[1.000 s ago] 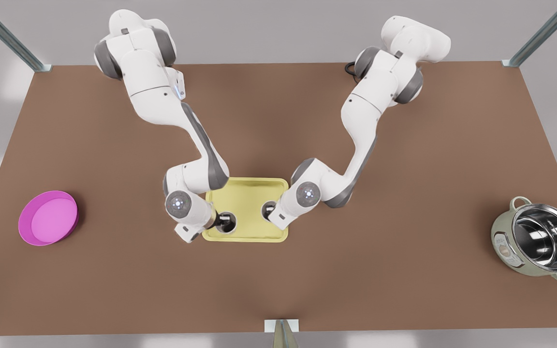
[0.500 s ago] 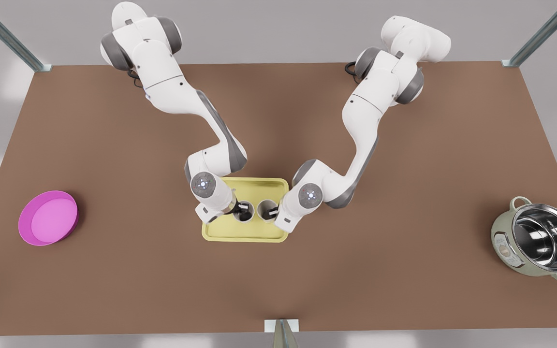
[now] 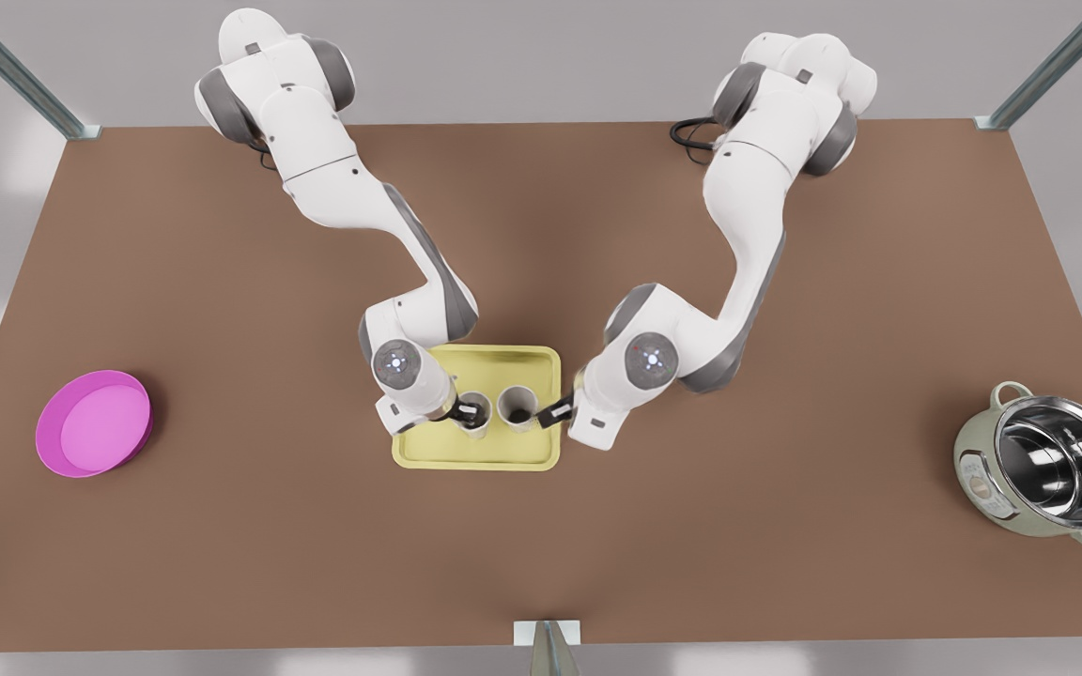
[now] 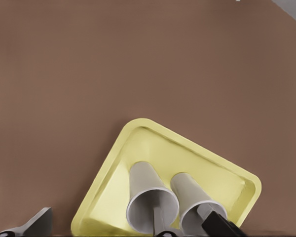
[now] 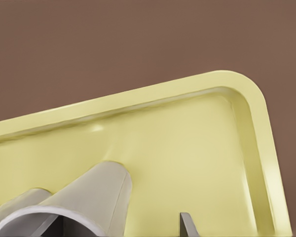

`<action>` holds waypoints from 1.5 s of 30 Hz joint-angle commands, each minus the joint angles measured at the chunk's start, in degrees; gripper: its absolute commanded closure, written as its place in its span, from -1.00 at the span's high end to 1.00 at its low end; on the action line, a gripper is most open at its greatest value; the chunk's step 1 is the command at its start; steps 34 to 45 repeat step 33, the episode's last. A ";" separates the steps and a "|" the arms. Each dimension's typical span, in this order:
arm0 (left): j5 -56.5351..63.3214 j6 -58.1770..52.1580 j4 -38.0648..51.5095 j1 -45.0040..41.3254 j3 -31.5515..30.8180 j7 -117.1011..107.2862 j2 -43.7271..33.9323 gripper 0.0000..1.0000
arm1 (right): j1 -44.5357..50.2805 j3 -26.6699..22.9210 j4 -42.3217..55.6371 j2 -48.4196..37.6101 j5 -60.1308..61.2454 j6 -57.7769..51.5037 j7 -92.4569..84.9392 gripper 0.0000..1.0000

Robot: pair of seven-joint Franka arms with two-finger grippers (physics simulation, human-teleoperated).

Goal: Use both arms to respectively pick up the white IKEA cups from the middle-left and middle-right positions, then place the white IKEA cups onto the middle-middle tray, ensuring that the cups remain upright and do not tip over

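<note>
Left gripper [image 3: 468, 411] jaws agape astride one cup [image 4: 140, 180] wall; right gripper [image 3: 552, 413] agape at tray [image 3: 475, 455].

No readable text, label, brand, number or sign is showing anywhere in these pictures. The cream cooker [image 3: 982, 483] on the desk's right is carrying a small panel on its side, but its marks are too small to read.
</note>
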 commanded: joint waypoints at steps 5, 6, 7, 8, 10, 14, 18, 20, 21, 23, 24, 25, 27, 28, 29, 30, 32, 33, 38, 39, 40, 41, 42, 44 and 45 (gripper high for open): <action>8.89 -35.26 7.66 16.99 0.16 27.61 -11.84 1.00 | -0.05 -0.09 0.11 -0.42 1.53 0.05 1.23 1.00; 9.07 -32.12 3.39 15.95 2.86 32.43 -16.65 1.00 | -0.05 -0.09 0.11 -0.59 1.53 0.05 1.23 1.00; 9.42 -23.69 -16.21 11.37 12.20 50.07 -30.09 1.00 | -0.13 -0.09 0.11 -0.68 1.53 0.05 1.14 1.00; 10.82 -27.52 -15.90 12.95 11.94 51.88 -29.25 1.00 | -0.31 -0.09 0.02 -1.30 1.53 0.05 1.22 1.00; 11.88 -31.13 -15.72 12.86 10.98 52.06 -28.98 1.00 | -1.10 -0.09 0.02 -2.26 1.53 -0.56 1.14 1.00; 9.60 -31.92 -15.72 13.30 10.89 52.15 -28.27 1.00 | -3.64 -0.45 -1.13 -12.37 1.35 -13.11 -0.43 1.00; 9.68 -33.24 -15.81 13.74 10.97 52.15 -28.19 1.00 | -22.01 -0.71 6.24 -7.55 -10.31 -24.99 -22.04 1.00; 9.60 -33.15 -15.81 14.18 10.97 52.24 -28.27 1.00 | -30.54 -0.89 13.82 -3.93 -13.24 -26.49 -36.57 1.00; 9.60 -33.15 -15.81 14.18 10.97 52.24 -28.27 1.00 | -30.46 -0.89 14.08 -6.30 -13.59 -27.02 -37.01 1.00; 9.60 -33.24 -15.81 14.18 10.97 52.24 -28.19 1.00 | -30.37 -0.62 13.29 -16.06 -12.97 -32.64 -35.60 1.00; 9.60 -33.24 -15.90 14.18 10.97 52.24 -28.19 1.00 | -29.05 -0.53 13.38 -19.75 -13.68 -37.38 -33.23 1.00; 9.60 -33.50 -15.90 14.18 10.97 52.24 -28.19 1.00 | -27.47 -0.45 13.38 -23.09 -16.31 -41.07 -33.93 1.00; 9.60 -33.94 -15.90 14.18 10.97 52.24 -28.19 1.00 | -28.00 -0.62 13.20 -24.24 -16.14 -41.52 -36.39 1.00; 9.60 -34.12 -15.90 14.18 10.89 52.24 -28.19 1.00 | -28.08 -0.71 12.85 -24.68 -16.31 -41.69 -37.36 1.00; 9.60 -34.74 -15.90 14.18 10.97 52.15 -28.19 1.00 | -28.17 -0.71 7.94 -27.48 -16.67 -40.38 -37.36 1.00; 9.59 -34.74 -15.90 14.18 10.89 52.15 -28.19 1.00 | -28.35 -0.80 2.14 -31.17 -16.58 -37.22 -37.36 1.00; 9.51 -34.91 -15.90 14.27 10.97 52.24 -28.19 1.00 | -28.87 -0.80 -2.09 -34.35 -16.58 -35.28 -37.36 1.00; 9.42 -36.23 -15.90 14.36 10.97 52.15 -28.19 1.00 | -28.88 -0.80 -1.91 -34.35 -16.58 -35.54 -37.36 1.00; 9.42 -36.23 -15.90 14.36 10.97 52.15 -28.19 1.00 | -28.88 -0.80 -1.91 -34.35 -16.58 -35.54 -37.36 1.00; 9.42 -36.23 -15.90 14.36 10.97 52.15 -28.19 1.00 | -28.88 -0.80 -1.91 -34.35 -16.58 -35.54 -37.36 1.00; 9.42 -36.23 -15.90 14.36 10.97 52.15 -28.19 1.00 | -28.88 -0.80 -1.91 -34.35 -16.58 -35.54 -37.36 1.00; 9.42 -36.23 -15.90 14.36 10.97 52.15 -28.19 1.00 | -28.88 -0.80 -1.91 -34.35 -16.58 -35.54 -37.36 1.00; 9.42 -36.23 -15.90 14.36 10.97 52.15 -28.19 1.00 | -28.88 -0.80 -1.91 -34.35 -16.58 -35.54 -37.36 1.00; 9.42 -36.23 -15.90 14.36 10.97 52.15 -28.19 1.00 | -28.88 -0.80 -1.91 -34.35 -16.58 -35.54 -37.36 1.00; 9.42 -36.23 -15.90 14.36 10.97 52.15 -28.19 1.00 | -28.88 -0.80 -1.91 -34.35 -16.58 -35.54 -37.36 1.00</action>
